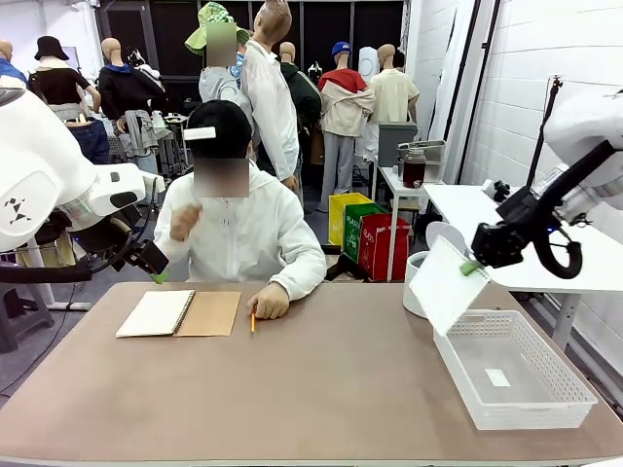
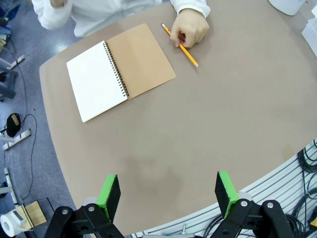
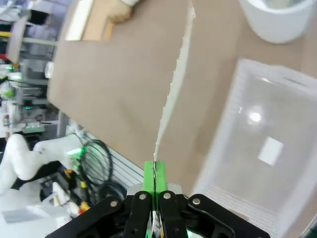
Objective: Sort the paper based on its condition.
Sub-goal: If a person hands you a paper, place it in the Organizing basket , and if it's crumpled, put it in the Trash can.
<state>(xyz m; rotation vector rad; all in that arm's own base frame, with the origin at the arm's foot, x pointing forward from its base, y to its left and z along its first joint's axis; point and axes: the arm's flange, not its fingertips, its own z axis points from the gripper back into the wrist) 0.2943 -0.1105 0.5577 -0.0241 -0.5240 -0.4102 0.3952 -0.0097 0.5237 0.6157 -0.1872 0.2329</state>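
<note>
A spiral notebook (image 1: 180, 313) is lying open on the brown worktop (image 1: 321, 389), showing a blank white page with its brown cover spread out beside it. A yellow pencil (image 1: 252, 322) is lying just right of the notebook. Well to the notebook's right a white mesh basket (image 1: 458, 381) is sitting, with a white bucket (image 1: 413, 279) standing just behind it.

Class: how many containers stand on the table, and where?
2. A white mesh basket at the right end of the table; a round white bin just beyond it, partly hidden behind the sheet the right gripper holds.
</note>
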